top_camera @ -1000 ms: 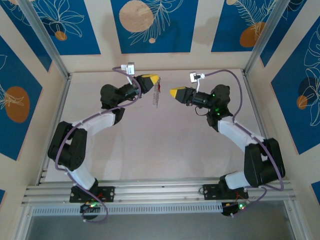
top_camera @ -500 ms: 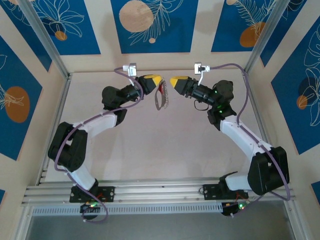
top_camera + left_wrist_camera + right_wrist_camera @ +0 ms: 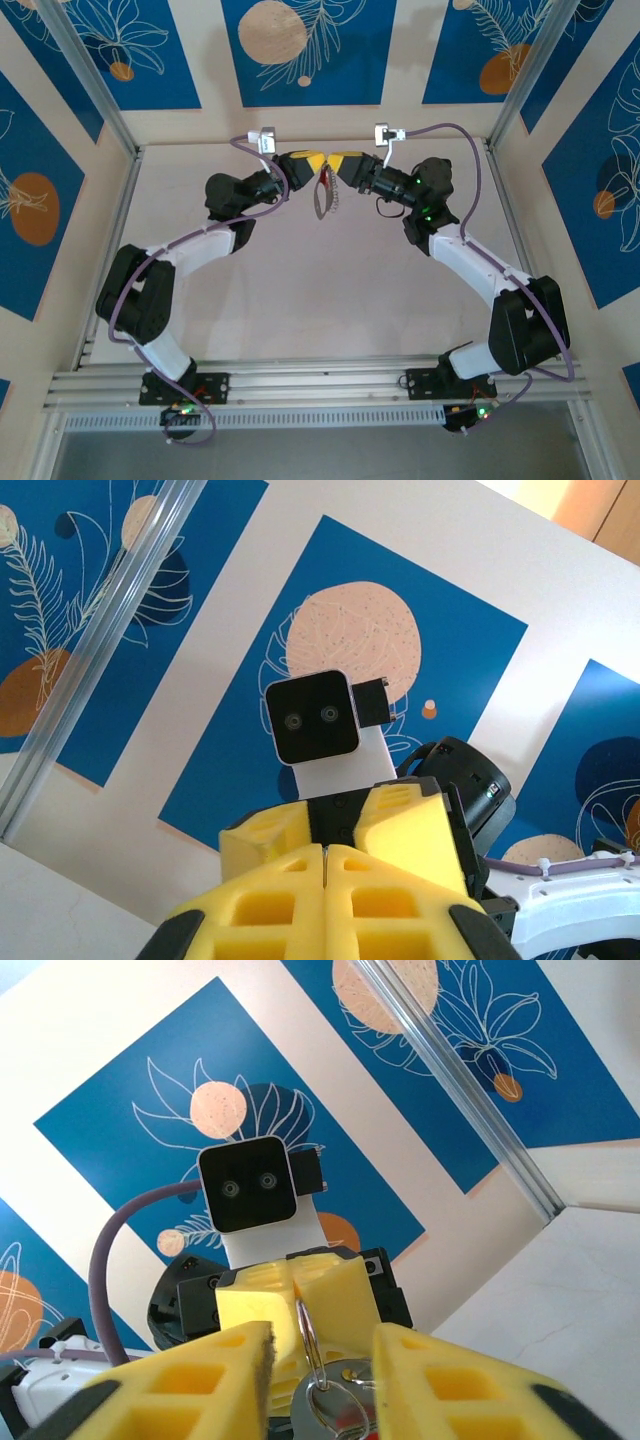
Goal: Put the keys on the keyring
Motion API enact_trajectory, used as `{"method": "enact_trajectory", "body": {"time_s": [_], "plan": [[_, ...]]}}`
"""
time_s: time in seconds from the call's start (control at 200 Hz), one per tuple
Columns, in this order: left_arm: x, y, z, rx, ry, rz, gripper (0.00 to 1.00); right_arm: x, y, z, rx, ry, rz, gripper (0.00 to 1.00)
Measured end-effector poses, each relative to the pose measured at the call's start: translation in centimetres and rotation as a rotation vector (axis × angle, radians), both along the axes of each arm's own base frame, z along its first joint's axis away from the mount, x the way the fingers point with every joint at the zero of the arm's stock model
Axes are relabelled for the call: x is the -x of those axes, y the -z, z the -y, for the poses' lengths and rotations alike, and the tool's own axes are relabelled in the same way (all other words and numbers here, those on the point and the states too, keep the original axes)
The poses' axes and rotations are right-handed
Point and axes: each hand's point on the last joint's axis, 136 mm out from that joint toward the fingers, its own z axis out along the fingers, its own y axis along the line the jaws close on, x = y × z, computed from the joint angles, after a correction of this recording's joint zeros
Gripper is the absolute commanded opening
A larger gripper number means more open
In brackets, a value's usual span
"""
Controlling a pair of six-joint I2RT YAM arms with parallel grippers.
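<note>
My left gripper [image 3: 313, 161] is held up near the back wall, shut on the top of the keyring [image 3: 322, 198], which hangs below it with a coiled cord and a grey strap loop. A speck of red, the key [image 3: 327, 186], shows against the loop. My right gripper [image 3: 343, 165] faces the left one tip to tip. In the right wrist view its jaws [image 3: 322, 1348] stand apart around the thin ring [image 3: 306, 1335], with a silver piece and the red key head [image 3: 345, 1428] low between them. The left wrist view has the left gripper [image 3: 325, 868] pressed shut, the ring only a thin edge.
Both arms arch over the pale table [image 3: 320, 300], meeting high at its far middle. Aluminium posts [image 3: 90, 85] and patterned blue wall panels [image 3: 300, 50] close in the back and sides. The arm bases sit on the rail [image 3: 320, 380] at the near edge.
The right gripper swung left and up until it met the left gripper, and its fingers now flank the hanging ring. The left gripper stayed shut and shifted slightly right.
</note>
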Motion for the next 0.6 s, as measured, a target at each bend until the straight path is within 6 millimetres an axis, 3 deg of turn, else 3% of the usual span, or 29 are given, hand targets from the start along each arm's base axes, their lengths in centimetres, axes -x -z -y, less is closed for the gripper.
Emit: {"method": "enact_trajectory", "body": {"time_s": [0.145, 0.435, 0.6], "plan": [[0.14, -0.15, 0.00, 0.002, 0.002, 0.003, 0.00, 0.10, -0.11, -0.04, -0.002, -0.004, 0.006, 0.22], [0.16, -0.08, 0.09, -0.001, 0.002, 0.002, 0.00, 0.48, 0.00, -0.40, 0.003, -0.026, 0.008, 0.24], [-0.04, 0.01, 0.14, 0.000, -0.005, -0.010, 0.00, 0.48, -0.08, -0.64, 0.007, -0.038, 0.017, 0.03]]}}
